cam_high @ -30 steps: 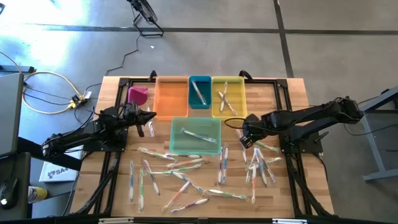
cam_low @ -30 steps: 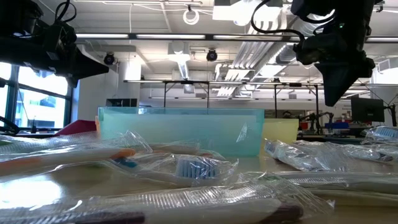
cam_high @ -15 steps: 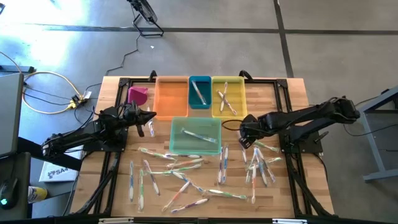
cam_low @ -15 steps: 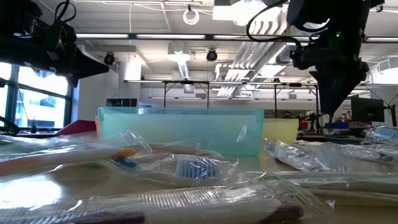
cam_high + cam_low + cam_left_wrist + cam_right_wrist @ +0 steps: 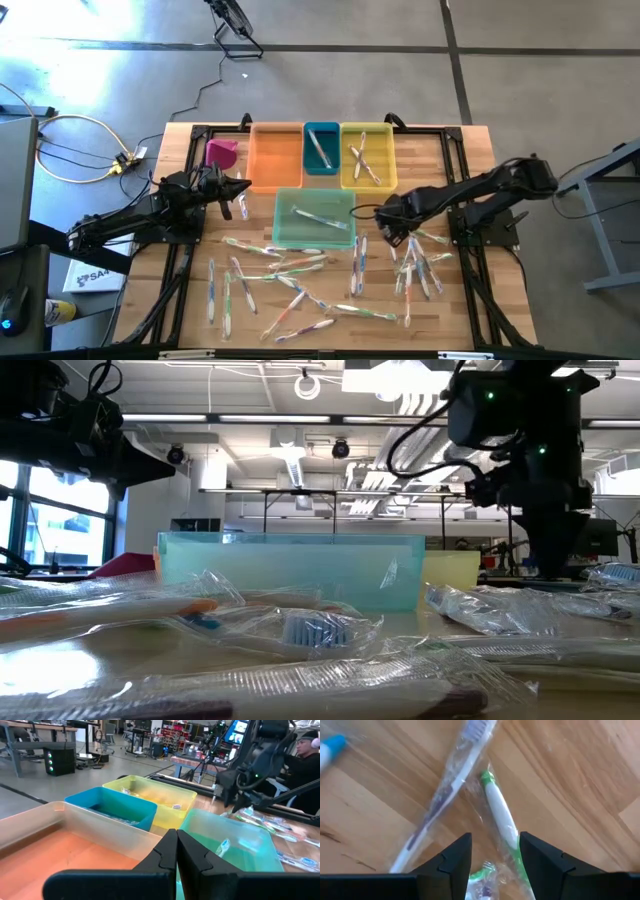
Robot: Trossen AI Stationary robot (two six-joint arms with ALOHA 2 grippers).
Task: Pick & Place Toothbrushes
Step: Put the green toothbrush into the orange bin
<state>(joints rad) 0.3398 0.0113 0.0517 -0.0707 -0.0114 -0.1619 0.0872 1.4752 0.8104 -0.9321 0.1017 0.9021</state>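
The right gripper [image 5: 492, 852] hangs with jaws apart over a green toothbrush [image 5: 501, 822] (wrapped, on the table [image 5: 470, 300]). The left gripper [image 5: 176, 852], jaws closed, waits by the orange bin [image 5: 276, 156].

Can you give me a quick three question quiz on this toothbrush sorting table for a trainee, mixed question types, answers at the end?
1. True or false: the orange bin already holds toothbrushes.
2. Multiple choice: the right claw stands open directly above which item? A) the green-handled toothbrush B) the blue bin C) the pink object
3. Short answer: where is the left claw, and is it open or shut?

Key
1. False; the orange bin looks empty, while the blue, yellow and teal bins each hold some.
2. A
3. Shut, waiting at the table's left side beside the orange bin.
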